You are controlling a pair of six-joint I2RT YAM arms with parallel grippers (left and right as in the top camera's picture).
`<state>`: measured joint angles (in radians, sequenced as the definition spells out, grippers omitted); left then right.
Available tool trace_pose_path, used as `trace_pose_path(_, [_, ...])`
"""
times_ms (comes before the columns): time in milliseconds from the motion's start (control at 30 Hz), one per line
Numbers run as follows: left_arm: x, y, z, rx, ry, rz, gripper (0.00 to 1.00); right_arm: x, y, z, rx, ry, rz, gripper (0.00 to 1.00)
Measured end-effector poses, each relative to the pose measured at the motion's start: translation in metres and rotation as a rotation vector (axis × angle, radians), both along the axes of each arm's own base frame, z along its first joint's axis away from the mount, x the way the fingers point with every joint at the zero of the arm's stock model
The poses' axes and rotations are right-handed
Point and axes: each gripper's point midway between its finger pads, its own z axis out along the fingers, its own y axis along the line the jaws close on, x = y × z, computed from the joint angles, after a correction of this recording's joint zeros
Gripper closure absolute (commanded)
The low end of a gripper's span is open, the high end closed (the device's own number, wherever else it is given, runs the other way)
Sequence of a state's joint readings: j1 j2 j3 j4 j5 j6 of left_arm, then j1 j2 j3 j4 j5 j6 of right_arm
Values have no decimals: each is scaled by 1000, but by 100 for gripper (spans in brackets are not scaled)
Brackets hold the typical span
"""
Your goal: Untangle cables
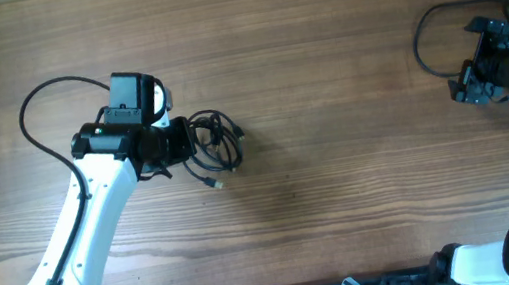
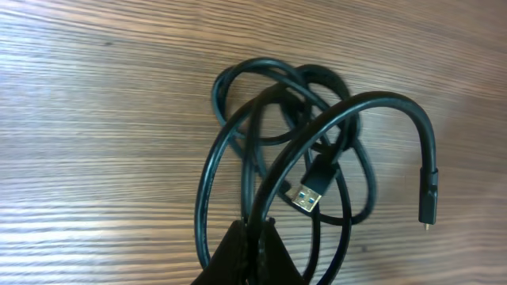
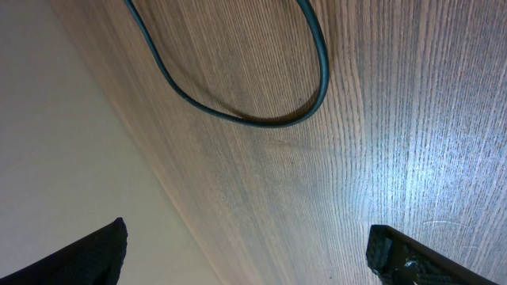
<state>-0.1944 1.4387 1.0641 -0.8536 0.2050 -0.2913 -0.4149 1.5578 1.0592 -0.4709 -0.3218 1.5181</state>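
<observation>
Cables (image 2: 320, 171) one knotted bundle, but for one lying apart by right jaws. Left jaws pinch strand at bundle's near edge; right jaws wide, empty, well apart from bundle.

Bright, even light (glare on table (image 3: 434, 170)).

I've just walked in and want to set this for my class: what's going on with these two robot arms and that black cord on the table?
The left gripper is shut on the cables, pinching a strand of the knotted black bundle that hangs over the wooden table. A USB plug shows in the middle of the loops, which are not yet pulled apart. The right gripper is open, holds nothing and sits far off near the table's right edge.
</observation>
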Motion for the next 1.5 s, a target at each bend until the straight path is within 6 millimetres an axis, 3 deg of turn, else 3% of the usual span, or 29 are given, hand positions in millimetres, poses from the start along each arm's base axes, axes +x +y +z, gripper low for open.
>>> trace_pose_path(333, [-13,-37,12,-207,31,-125,96,4,-2,3,-9,-22,0,0])
trace_pose_path(700, [-24,-37,10,-242,122,-19,96,6,-2,5,162,-13,-209,0])
trace_pose_path(933, [-25,-38,10,-250,136,3,96,5,-1,4,160,-8,-202,0])
trace_pose_path(1067, [-21,-39,11,-239,88,-72,96,-8,15,-5,-21,26,128,0])
trace_pose_path(1167, [-22,-43,12,-206,30,-216,96,-13,41,-4,-174,-59,548,0])
trace_pose_path(1300, [-25,-58,15,-180,-70,-457,96,-23,103,5,-263,-297,1057,0])
trace_pose_path(1500, [-28,-81,29,-230,-253,-782,96,-52,191,15,-247,-524,1479,0])
